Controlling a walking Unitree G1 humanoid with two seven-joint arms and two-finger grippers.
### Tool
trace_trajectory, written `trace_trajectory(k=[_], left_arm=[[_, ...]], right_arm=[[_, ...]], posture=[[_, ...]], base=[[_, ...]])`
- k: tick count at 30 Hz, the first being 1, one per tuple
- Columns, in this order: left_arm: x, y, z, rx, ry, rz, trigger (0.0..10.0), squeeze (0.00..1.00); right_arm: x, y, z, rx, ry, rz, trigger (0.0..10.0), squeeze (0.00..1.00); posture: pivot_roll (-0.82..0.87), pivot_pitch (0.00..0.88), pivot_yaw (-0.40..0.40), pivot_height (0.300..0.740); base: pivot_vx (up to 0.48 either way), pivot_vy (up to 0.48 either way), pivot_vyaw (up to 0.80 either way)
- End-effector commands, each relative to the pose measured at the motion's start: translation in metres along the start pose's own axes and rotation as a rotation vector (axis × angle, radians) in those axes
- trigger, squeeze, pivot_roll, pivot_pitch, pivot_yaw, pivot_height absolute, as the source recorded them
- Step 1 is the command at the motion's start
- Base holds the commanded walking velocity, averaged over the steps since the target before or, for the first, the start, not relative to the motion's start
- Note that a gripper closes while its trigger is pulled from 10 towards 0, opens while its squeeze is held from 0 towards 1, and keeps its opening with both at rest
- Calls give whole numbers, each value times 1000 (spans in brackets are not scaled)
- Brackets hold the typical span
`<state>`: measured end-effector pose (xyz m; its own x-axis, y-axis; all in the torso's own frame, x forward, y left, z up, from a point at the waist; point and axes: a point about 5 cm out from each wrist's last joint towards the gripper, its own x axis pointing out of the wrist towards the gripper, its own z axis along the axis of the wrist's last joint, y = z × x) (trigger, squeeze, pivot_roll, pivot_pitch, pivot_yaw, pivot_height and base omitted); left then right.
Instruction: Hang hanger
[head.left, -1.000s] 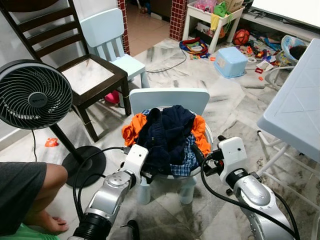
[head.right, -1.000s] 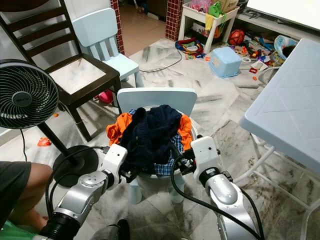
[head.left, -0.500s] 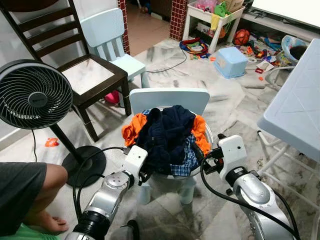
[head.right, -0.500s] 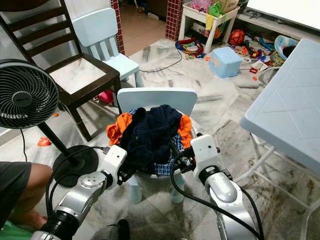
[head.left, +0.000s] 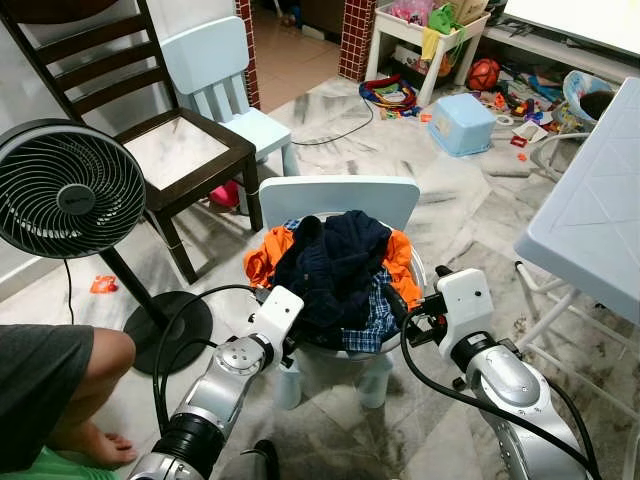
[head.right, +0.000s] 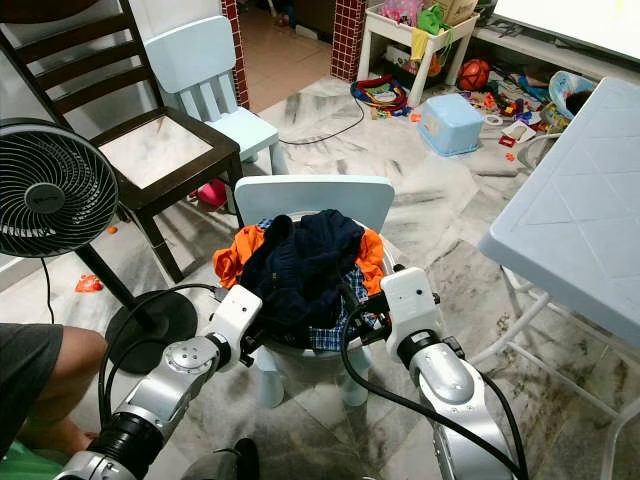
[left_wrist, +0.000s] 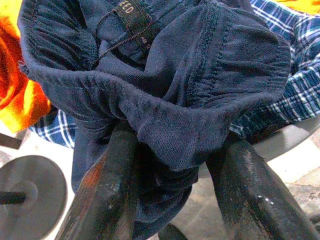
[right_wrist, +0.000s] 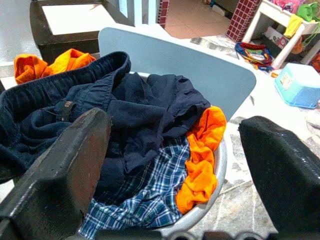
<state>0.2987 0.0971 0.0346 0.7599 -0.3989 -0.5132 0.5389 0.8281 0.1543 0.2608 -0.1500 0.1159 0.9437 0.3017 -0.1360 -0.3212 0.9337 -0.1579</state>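
A pale basin (right_wrist: 216, 172) heaped with clothes sits on a small light-blue chair (head.left: 338, 197) right in front of me. On top lies a navy garment (head.left: 335, 262), over orange cloth (head.left: 265, 258) and a blue checked shirt (right_wrist: 150, 192). My left gripper (head.left: 296, 338) is at the pile's near left edge. In the left wrist view its fingers (left_wrist: 107, 185) pinch a fold of the navy garment (left_wrist: 165, 100). My right gripper (head.left: 400, 305) stands open just off the basin's right rim, with nothing between its fingers (right_wrist: 60, 170).
A black standing fan (head.left: 68, 190) and a dark wooden chair (head.left: 180, 150) are on the left, with a second light-blue chair (head.left: 215, 70) behind. A white table (head.left: 590, 220) juts in from the right. A person's knee (head.left: 70, 375) is at the lower left. Toys litter the far floor.
My left gripper has turned a little at the near edge of the pile, on the navy garment. The right gripper has hardly moved.
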Motion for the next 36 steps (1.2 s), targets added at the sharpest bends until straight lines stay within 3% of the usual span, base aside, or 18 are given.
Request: trace_trajectory(k=[1, 13, 14, 21, 22, 33, 34, 35, 36], left_arm=[[1, -3, -2, 19, 7, -1, 10000, 0], [1, -3, 2, 34, -4, -14, 10000, 0], [0, -4, 0, 27, -1, -17, 10000, 1000], [1, 0, -2, 29, 0, 39, 10000, 1000], [1, 2, 1, 26, -5, 52, 10000, 0], [4, 4, 6, 31, -10, 66, 10000, 0], [5, 4, 7, 32, -14, 63, 9569, 0], [7, 4, 8, 32, -19, 58, 3529, 0], [7, 4, 8, 32, -19, 58, 3529, 0]], right_arm=[[-1, 0, -3, -4, 8, -3, 10000, 0], [-3, 0, -4, -4, 13, -3, 10000, 0], [-3, 0, -5, -4, 14, -3, 10000, 0], [-3, 0, -5, -5, 17, 2, 10000, 0], [-3, -1, -5, -6, 17, 1, 10000, 0], [-2, 1, -6, -7, 17, 5, 10000, 0], [-2, 1, -6, -7, 17, 5, 10000, 0], [-2, 0, -6, -8, 16, 5, 10000, 0], [-2, 0, -6, -8, 16, 5, 10000, 0]], posture=[[-44, 125, -15, 740], [-47, 125, -10, 740], [-46, 126, -10, 740], [-45, 128, -16, 740], [-45, 128, -16, 740], [-48, 125, -16, 740], [-49, 126, -16, 740], [-50, 124, -16, 740], [-50, 124, -16, 740]], base=[[0, 0, 0], [0, 0, 0], [0, 0, 0], [0, 0, 0], [0, 0, 0], [0, 0, 0], [0, 0, 0], [0, 0, 0], [0, 0, 0]])
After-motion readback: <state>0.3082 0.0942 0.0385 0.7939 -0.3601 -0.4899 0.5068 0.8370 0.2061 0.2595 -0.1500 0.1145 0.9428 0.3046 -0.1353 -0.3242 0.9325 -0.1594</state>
